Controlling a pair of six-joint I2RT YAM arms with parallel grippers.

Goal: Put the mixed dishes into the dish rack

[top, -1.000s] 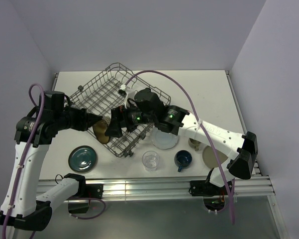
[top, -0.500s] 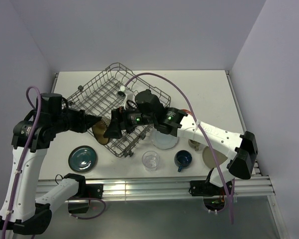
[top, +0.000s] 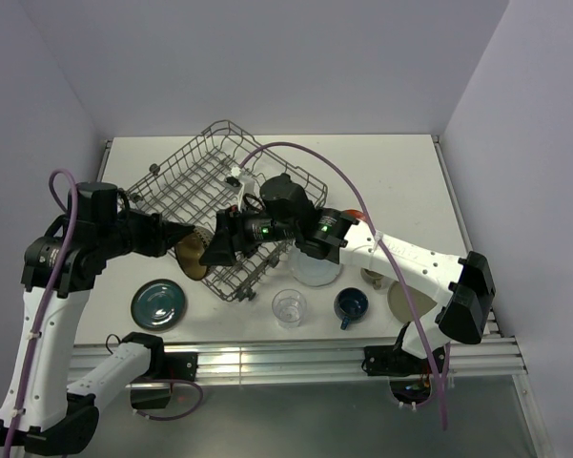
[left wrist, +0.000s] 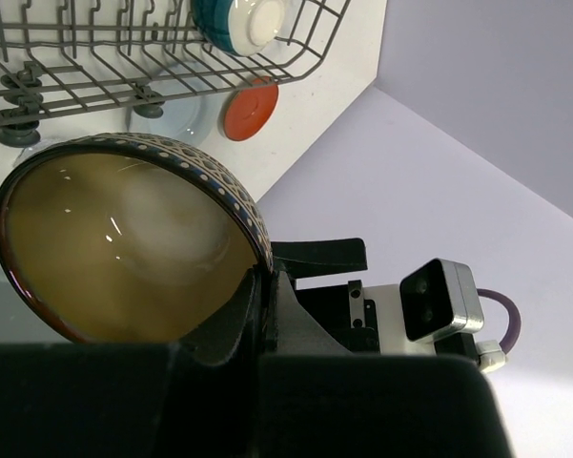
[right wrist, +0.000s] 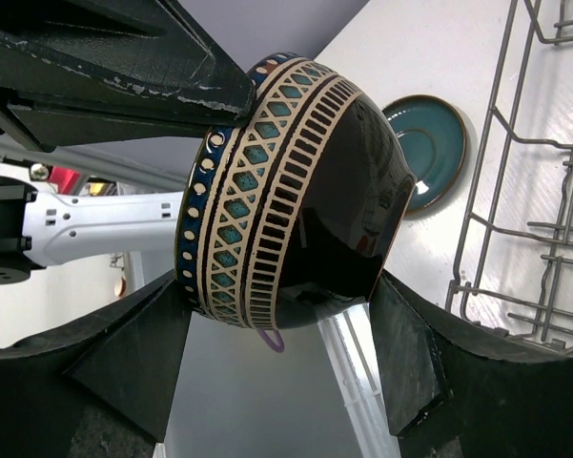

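Narrowing, the right jaws flank the bowl (right wrist: 296, 191) the left jaws pinch.

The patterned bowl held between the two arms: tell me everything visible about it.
A round glazed bowl, glossy gold-brown inside, dark outside, with a cream-and-teal lattice band and a dotted blue rim. It hangs on its side above the table, at the near edge of the grey wire dish rack. The left gripper is clamped on its rim; the open right gripper straddles its body; whether it touches I cannot tell.
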